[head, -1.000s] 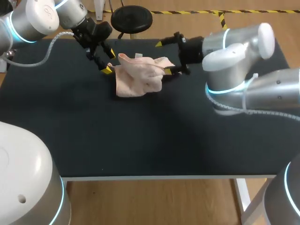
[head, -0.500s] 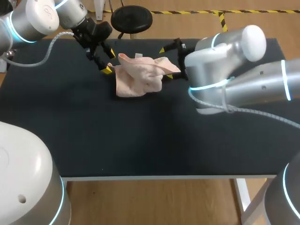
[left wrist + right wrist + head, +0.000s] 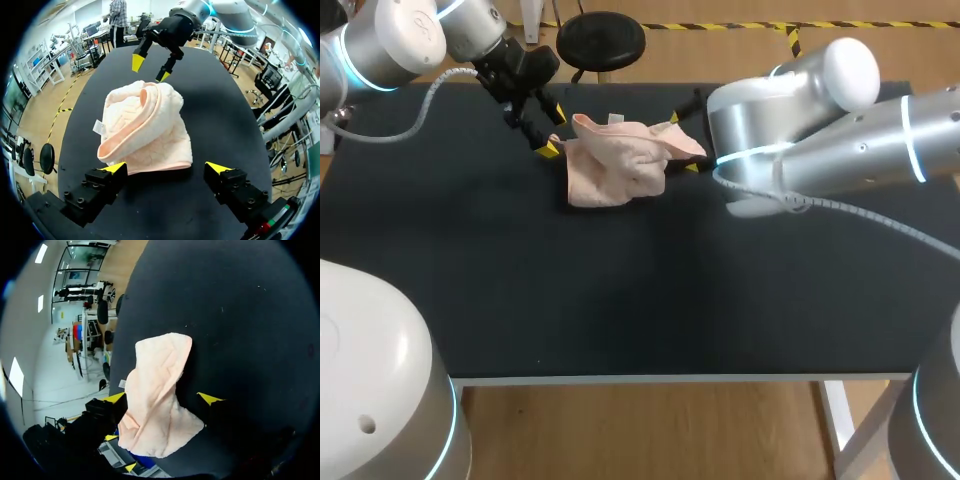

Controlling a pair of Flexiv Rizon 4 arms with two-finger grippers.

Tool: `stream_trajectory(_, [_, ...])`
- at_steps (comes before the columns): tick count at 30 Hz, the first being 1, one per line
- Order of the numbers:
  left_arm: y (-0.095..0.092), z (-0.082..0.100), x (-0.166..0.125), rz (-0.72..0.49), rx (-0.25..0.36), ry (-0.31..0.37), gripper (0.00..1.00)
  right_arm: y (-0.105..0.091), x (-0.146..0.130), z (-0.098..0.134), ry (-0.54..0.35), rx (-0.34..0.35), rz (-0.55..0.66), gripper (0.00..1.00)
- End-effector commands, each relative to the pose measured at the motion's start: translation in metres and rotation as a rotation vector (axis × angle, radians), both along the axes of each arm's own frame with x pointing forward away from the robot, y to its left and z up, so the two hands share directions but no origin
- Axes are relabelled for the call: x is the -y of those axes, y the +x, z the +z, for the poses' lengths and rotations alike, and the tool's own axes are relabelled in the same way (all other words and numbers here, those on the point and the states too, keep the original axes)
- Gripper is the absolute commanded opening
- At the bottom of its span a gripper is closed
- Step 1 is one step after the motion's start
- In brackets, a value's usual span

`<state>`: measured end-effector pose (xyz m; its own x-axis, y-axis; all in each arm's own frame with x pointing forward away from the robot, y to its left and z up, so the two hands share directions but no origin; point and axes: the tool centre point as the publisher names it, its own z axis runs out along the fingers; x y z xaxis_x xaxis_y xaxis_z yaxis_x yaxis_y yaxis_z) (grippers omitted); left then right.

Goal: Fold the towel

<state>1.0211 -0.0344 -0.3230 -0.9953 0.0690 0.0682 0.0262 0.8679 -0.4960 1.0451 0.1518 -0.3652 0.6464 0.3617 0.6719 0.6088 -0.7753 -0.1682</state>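
Observation:
A crumpled pale pink towel (image 3: 618, 160) lies on the black table (image 3: 620, 290) toward its far side. My left gripper (image 3: 553, 132) stands open just left of the towel, its fingers not touching it. In the left wrist view the towel (image 3: 146, 127) lies ahead of my open left gripper (image 3: 166, 169). My right gripper (image 3: 684, 142) is at the towel's right end. In the right wrist view the towel (image 3: 156, 385) runs between the widely spread fingers of my right gripper (image 3: 162, 398), and I see no firm pinch on it.
A small white tag (image 3: 98, 127) sticks out of the towel's edge. Bare black tabletop stretches from the towel to the near edge (image 3: 640, 378). My right arm's big silver elbow (image 3: 790, 120) hangs over the table's right half.
My right arm has swung in toward the towel, its wrist turning, and its fingers now straddle the towel's right end and have begun to narrow. The left arm has not moved.

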Motion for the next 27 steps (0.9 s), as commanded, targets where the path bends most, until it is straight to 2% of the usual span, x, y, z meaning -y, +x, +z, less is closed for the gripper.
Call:
stream_trajectory(1, [0.000, -0.001, 0.000, -0.001, 0.001, -0.003, 1.00, 0.007, 0.000, -0.006, -0.027, -0.035, 0.012, 0.58])
stream_trajectory(2, [0.000, -0.001, 0.000, -0.001, 0.001, -0.003, 1.00, 0.008, 0.000, -0.008, -0.024, -0.032, 0.012, 0.57])
stream_trajectory(6, [0.000, -0.001, 0.000, -0.001, 0.001, -0.003, 1.00, 0.012, -0.004, -0.013, -0.015, -0.025, 0.011, 0.64])
stream_trajectory(8, [0.000, -0.001, 0.000, -0.001, 0.001, -0.003, 1.00, 0.012, -0.007, -0.016, -0.012, -0.024, 0.014, 0.71])
stream_trajectory(10, [0.000, -0.001, 0.000, -0.001, 0.001, -0.003, 1.00, 0.014, -0.009, -0.018, -0.010, -0.023, 0.018, 0.89])
stream_trajectory(11, [0.000, -0.001, 0.000, -0.001, 0.001, -0.003, 1.00, 0.015, -0.010, -0.019, -0.009, -0.022, 0.018, 0.93])
stream_trajectory(13, [0.000, -0.001, 0.000, -0.001, 0.001, -0.003, 1.00, 0.018, -0.012, -0.022, -0.004, -0.015, 0.018, 0.97])
stream_trajectory(14, [0.000, -0.001, 0.000, -0.001, 0.001, -0.003, 1.00, 0.018, -0.013, -0.022, -0.003, -0.013, 0.018, 0.95])
stream_trajectory(15, [0.000, -0.001, 0.000, -0.001, 0.001, -0.003, 1.00, 0.019, -0.013, -0.023, -0.003, -0.012, 0.018, 0.87])
stream_trajectory(16, [0.000, -0.001, 0.000, -0.001, 0.001, -0.003, 1.00, 0.020, -0.014, -0.024, -0.003, -0.010, 0.020, 0.69])
stream_trajectory(17, [0.000, -0.001, 0.000, -0.001, 0.001, -0.003, 1.00, 0.020, -0.014, -0.025, -0.005, -0.010, 0.022, 0.43])
stream_trajectory(19, [0.000, -0.001, 0.000, -0.001, 0.001, -0.003, 1.00, 0.020, -0.013, -0.025, -0.013, -0.007, 0.025, 0.00])
stream_trajectory(27, [0.000, -0.001, 0.000, -0.001, 0.001, -0.003, 1.00, 0.021, -0.011, -0.022, -0.029, 0.020, 0.037, 0.00])
